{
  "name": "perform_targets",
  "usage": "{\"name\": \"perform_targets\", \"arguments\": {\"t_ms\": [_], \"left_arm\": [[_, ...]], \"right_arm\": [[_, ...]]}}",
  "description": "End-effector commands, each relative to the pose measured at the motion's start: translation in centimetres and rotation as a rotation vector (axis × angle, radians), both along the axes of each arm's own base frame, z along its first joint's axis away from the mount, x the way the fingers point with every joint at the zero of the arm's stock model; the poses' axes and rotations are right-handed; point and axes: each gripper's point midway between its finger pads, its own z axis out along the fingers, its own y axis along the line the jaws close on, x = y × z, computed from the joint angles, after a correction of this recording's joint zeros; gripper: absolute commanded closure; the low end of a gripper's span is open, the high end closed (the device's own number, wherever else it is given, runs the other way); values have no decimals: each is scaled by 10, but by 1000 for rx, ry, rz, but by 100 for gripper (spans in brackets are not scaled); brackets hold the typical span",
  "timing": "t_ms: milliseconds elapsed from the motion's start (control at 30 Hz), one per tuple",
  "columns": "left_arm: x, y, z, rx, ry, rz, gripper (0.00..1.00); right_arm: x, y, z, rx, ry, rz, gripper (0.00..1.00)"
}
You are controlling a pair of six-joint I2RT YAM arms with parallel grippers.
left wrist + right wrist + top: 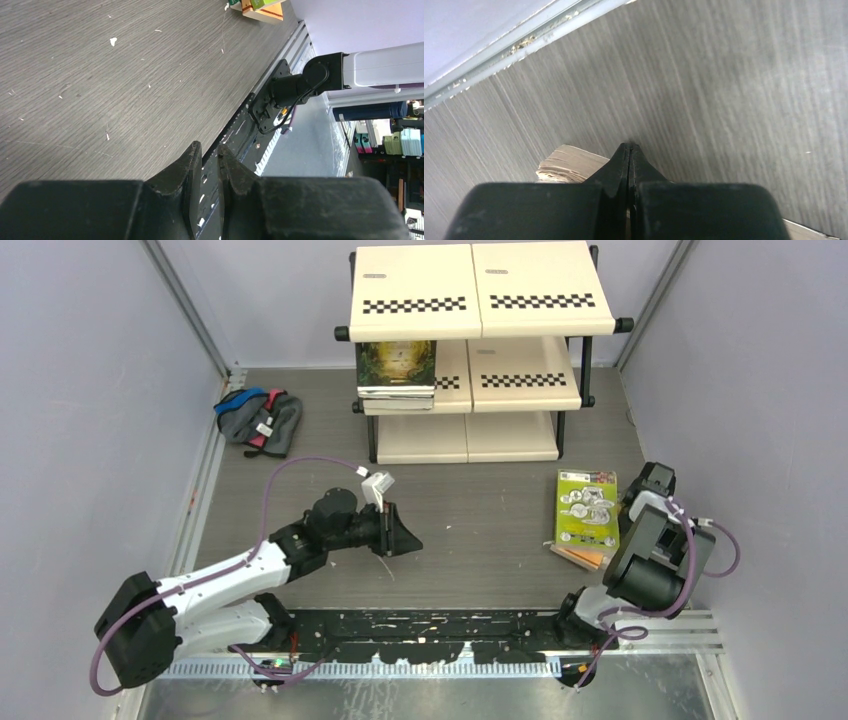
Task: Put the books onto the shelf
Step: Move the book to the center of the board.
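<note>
- Left fingers [197, 157]: nearly closed with a narrow gap, holding nothing, above the grey wood-grain counter [480, 530].
- Right fingers [629, 150]: pressed together, empty, beside the lime green paperback [586, 502] lying at the right.
- Dark green-gold paperback [396, 365]: tops a stack on the middle tier of the far cream checkered shelf [540, 280].

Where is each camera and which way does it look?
Top: above and behind, looking down at shelf and lime book; both arms show.
Left wrist: on left arm, faces across table to the right arm's base; fingers show.
Right wrist: on right arm, faces down at a book's pages; shut fingers show.
Top and left wrist share the lime book.
</note>
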Motion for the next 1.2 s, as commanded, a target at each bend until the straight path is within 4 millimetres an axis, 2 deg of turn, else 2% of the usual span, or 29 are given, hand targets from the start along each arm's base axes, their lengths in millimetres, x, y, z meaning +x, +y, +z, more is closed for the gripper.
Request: {"name": "perform_targets", "arguments": {"t_ms": [0,300,600,1167], "left_arm": [[6,-10,18,-54,-52,7,81],[10,-16,18,-50,-61,19,81],[15,-16,13,-46,-65,48,81],[9,-13,-4,-37,-59,78,81]], "right_arm": [[5,23,-15,88,67,95,99],[29,40,-19,89,103,201,99],[42,65,-21,81,115,264,99],[41,120,-5,47,82,288,99]]}}
